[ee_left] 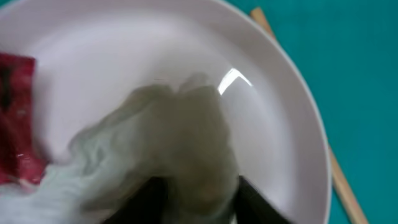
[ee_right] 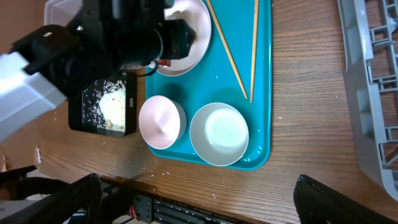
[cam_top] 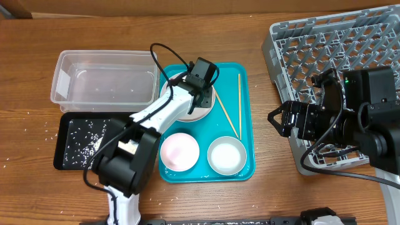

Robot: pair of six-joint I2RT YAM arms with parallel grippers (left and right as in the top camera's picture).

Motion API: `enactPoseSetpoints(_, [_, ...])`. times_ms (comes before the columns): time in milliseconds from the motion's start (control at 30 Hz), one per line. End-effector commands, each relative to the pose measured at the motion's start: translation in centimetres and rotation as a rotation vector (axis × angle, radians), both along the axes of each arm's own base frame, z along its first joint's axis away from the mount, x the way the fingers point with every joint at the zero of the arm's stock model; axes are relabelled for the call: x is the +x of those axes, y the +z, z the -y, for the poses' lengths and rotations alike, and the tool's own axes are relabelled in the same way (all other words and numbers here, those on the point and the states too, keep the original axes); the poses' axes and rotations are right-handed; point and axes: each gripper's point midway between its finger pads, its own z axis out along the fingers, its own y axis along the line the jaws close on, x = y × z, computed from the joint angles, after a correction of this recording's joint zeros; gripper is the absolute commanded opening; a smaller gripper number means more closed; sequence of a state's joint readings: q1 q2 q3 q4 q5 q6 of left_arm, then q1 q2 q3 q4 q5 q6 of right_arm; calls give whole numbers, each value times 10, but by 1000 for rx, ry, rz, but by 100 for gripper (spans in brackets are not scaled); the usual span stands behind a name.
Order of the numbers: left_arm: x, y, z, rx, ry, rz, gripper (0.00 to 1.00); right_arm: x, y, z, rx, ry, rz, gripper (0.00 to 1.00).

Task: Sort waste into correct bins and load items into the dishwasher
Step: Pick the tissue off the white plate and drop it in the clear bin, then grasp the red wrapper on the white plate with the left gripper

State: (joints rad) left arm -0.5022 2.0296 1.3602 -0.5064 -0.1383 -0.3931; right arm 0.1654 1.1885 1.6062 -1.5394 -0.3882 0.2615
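Note:
In the left wrist view my left gripper [ee_left: 196,199] has its two fingers on either side of the crumpled white paper wad [ee_left: 161,143], shut on it over the large white plate [ee_left: 273,93]. The red snack wrapper [ee_left: 15,118] lies on the plate at the left. From overhead the left gripper [cam_top: 201,95] is over that plate [cam_top: 194,115] on the teal tray [cam_top: 247,169]. Two chopsticks [cam_top: 239,100] lie on the tray to the right. My right gripper [cam_top: 278,119] is open and empty, between the tray and the grey dish rack [cam_top: 337,50].
A clear tub [cam_top: 103,84] stands at the back left, with a black tray [cam_top: 84,140] holding rice grains in front of it. A pink bowl and a white bowl sit at the teal tray's front. Loose rice grains [cam_top: 37,125] are scattered on the wood at the left.

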Motion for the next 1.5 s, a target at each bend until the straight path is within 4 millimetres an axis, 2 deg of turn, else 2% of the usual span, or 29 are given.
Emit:
enactPoseSetpoints(0, [-13,-21,5,-14,-32,-85,7,-1,5,-1,2,4,21,100])
enactPoseSetpoints(67, [-12,-5,2,-11,-27,-86,4,-2,5,-1,1,4,17,100])
enactPoseSetpoints(133, [-5,23,-2,-18,-11,-73,4,-2,4,0,1,4,15,100])
enactPoseSetpoints(167, [-1,41,-5,-25,-1,-61,4,-2,4,0,1,4,14,100])
enactPoseSetpoints(267, [9,118,-28,-59,51,11,4,-4,4,0,0,4,8,100])
enactPoseSetpoints(300, [10,143,-44,-61,84,42,4,-4,3,0,0,4,6,100])
enactPoseSetpoints(333, [11,158,-63,-45,125,67,4,-4,3,0,0,4,6,100])
enactPoseSetpoints(367, [12,164,-77,-27,155,80,4,-4,3,0,0,4,7,100])
enactPoseSetpoints(400, [12,169,-106,16,220,89,4,-4,3,0,0,4,7,100])
enactPoseSetpoints(467, [13,163,-155,81,331,65,4,-4,3,0,0,4,7,100])
enactPoseSetpoints(500, [15,155,-172,86,369,46,8,-4,3,0,0,4,7,100])
enactPoseSetpoints(533, [20,131,-183,24,375,-23,63,-4,3,0,0,4,7,100])
enactPoseSetpoints(600, [16,122,-166,-80,276,-85,63,-4,3,0,0,4,6,100])
enactPoseSetpoints(667, [16,126,-155,-97,250,-79,62,-4,3,0,0,4,7,100])
enactPoseSetpoints(733, [14,132,-139,-66,216,-59,65,-4,3,0,-1,4,6,100])
enactPoseSetpoints(767, [12,132,-127,-65,188,-59,63,-4,3,0,-1,4,6,100])
enactPoseSetpoints(800, [8,128,-103,-50,131,-63,59,-4,3,0,-1,4,6,100])
enactPoseSetpoints(833, [6,122,-91,-2,101,-62,58,-4,3,0,-1,4,7,100])
enactPoseSetpoints(900, [2,104,-78,120,66,-70,60,-4,3,0,0,4,7,100])
enactPoseSetpoints(967, [-5,79,-67,166,71,-122,60,-4,3,0,0,4,7,100])
enactPoseSetpoints(1033, [-13,52,-63,182,121,-194,57,-4,3,0,0,4,7,100])
enactPoseSetpoints(1067, [-19,32,-65,194,172,-246,57,-4,3,0,0,4,6,100])
enactPoseSetpoints(1200, [-26,-9,-74,233,246,-338,55,-4,3,0,0,4,5,100])
enactPoseSetpoints(1267, [-25,-14,-75,237,255,-340,49,-4,3,0,0,4,6,100])
enactPoseSetpoints(1300, [-25,-14,-74,234,255,-336,37,-4,3,0,0,4,7,100])
enactPoseSetpoints(1333, [-24,-15,-65,192,222,-343,17,-4,3,0,0,4,7,100])
enactPoseSetpoints(1367, [-24,-17,-55,150,173,-356,5,-4,3,0,0,3,7,100])
enactPoseSetpoints(1467, [-24,-12,-38,82,62,-378,4,-4,3,0,0,4,7,100])
